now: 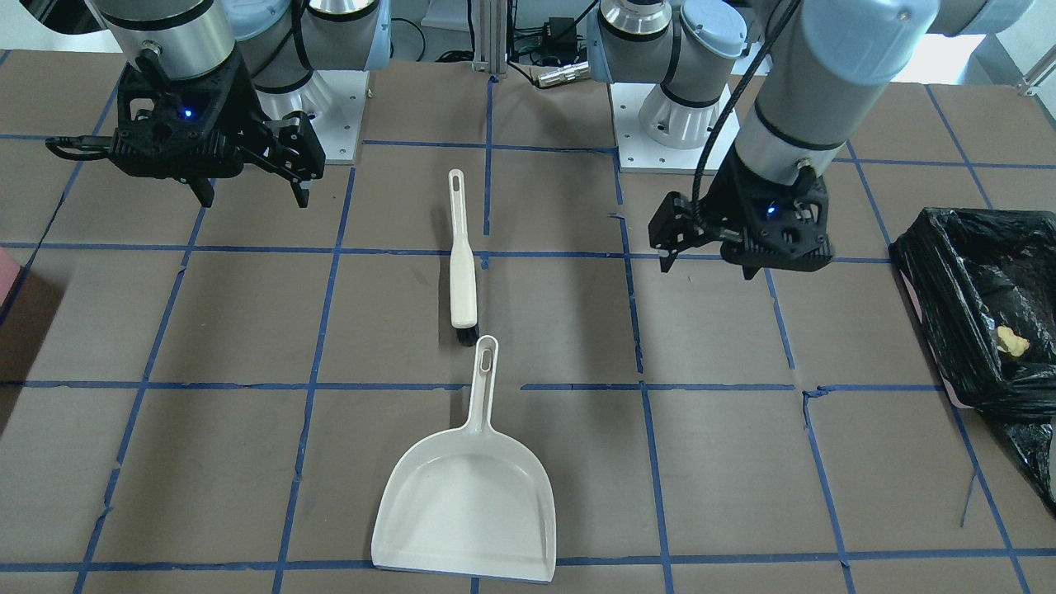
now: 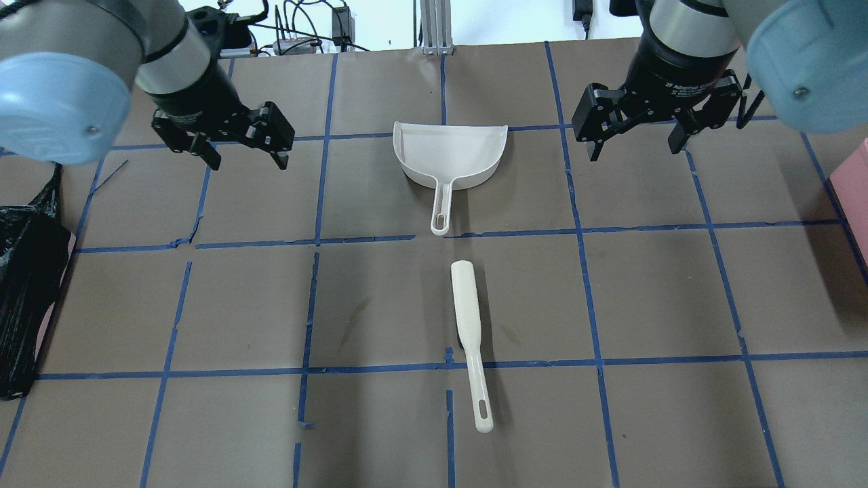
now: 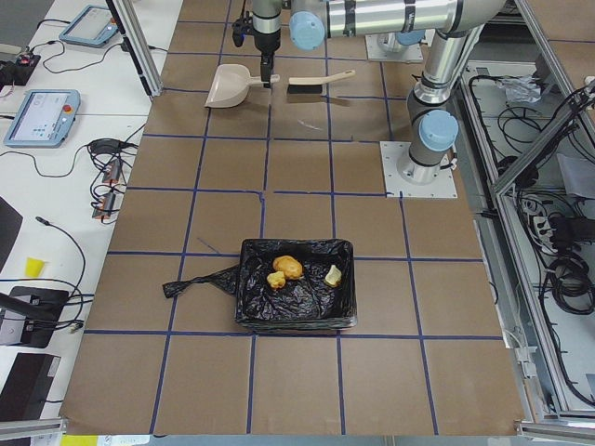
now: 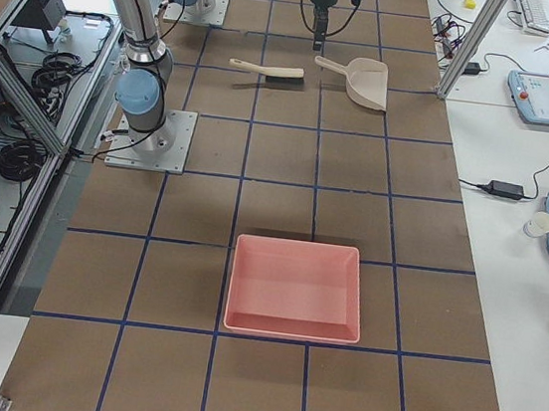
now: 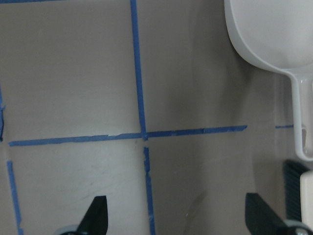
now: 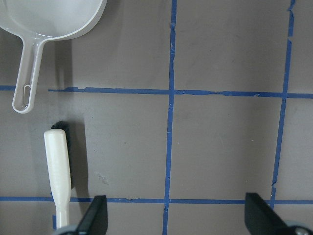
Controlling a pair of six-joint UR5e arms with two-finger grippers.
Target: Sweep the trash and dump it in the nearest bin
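All three bits of trash (image 3: 288,267) lie inside the bin (image 3: 297,321). The bin sits at the left end of the tabletop (image 2: 203,305). The dustpan (image 1: 466,495) and brush (image 1: 462,272) lie in the middle, well apart from the bin, the pan's handle tip just beside the bristles. A pink tray (image 4: 294,293) sits at the right end. The left jaws and right jaws hang above the tabletop, both wide open, holding nothing.

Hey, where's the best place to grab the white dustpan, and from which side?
Probably by the handle of the dustpan: it is narrow, straight, flat and clear of the brush. Come straight down, closing across its width; the scoop looks too wide to pinch.
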